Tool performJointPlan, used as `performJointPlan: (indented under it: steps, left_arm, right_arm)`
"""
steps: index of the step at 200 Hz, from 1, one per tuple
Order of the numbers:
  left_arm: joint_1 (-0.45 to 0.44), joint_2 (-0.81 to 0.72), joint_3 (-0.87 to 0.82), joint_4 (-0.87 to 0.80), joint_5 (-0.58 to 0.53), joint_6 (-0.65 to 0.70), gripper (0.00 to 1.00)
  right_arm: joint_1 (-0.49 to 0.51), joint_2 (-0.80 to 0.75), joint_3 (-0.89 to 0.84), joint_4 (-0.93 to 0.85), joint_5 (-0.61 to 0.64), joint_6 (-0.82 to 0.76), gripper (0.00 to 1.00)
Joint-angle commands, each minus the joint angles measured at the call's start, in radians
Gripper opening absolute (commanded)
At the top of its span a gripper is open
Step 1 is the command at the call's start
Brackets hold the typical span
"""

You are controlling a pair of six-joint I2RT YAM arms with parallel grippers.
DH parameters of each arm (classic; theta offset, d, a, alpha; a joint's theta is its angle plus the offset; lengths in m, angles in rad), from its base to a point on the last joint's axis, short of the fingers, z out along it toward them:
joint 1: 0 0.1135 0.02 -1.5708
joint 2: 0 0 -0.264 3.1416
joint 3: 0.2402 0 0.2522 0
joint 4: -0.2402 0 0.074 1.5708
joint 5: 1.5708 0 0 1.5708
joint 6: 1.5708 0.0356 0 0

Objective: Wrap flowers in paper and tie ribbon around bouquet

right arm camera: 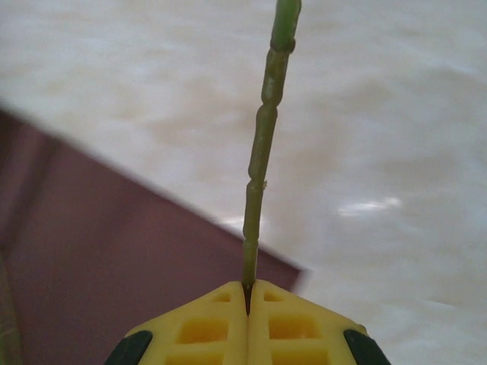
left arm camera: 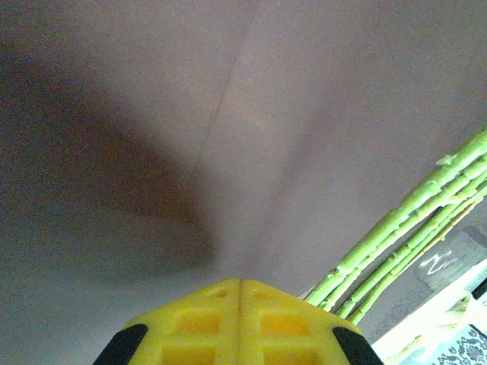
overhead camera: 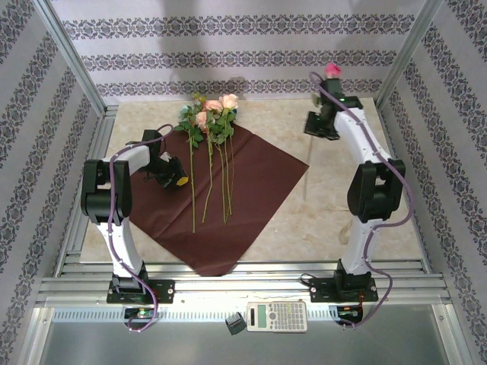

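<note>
On the tabletop (overhead camera: 342,220), flowers (overhead camera: 213,152) were laid across the spread crimson paper (overhead camera: 259,205). A further pink flower (overhead camera: 332,70) was clamped by its stem in the right pincer (right arm camera: 247,293), and the left pincer (left arm camera: 240,285) was closed on nothing. Wrapping and tying were judged not yet begun.

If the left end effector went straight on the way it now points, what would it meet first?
Most likely the paper. The shut left end effector points at a bare part of it, and the flower stems lie off to one side of that line. How near the paper is stays unclear.
</note>
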Motion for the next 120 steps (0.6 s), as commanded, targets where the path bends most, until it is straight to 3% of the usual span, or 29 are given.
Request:
performJointPlan:
  steps: [1, 38, 93, 111, 120]
  left_arm:
    - [0.008, 0.008, -0.001, 0.004, 0.004, -0.001, 0.01]
    - [0.007, 0.013, 0.002, 0.001, 0.002, 0.004, 0.01]
    - [0.007, 0.02, 0.013, 0.006, 0.006, 0.0, 0.01]
    - [0.007, 0.021, 0.017, 0.002, 0.006, 0.002, 0.01]
    - [0.008, 0.022, 0.019, 0.001, 0.007, 0.002, 0.01]
  right_arm:
    - [0.178, 0.007, -0.007, 0.115, -0.151, 0.123, 0.0]
    - [0.4, 0.185, 0.231, 0.197, -0.193, 0.254, 0.0]
    - [0.467, 0.602, 0.705, 0.119, -0.295, 0.368, 0.0]
    - [0.46, 0.7, 0.869, -0.025, -0.298, 0.331, 0.3]
    - [0.455, 0.698, 0.882, -0.074, -0.282, 0.292, 0.4]
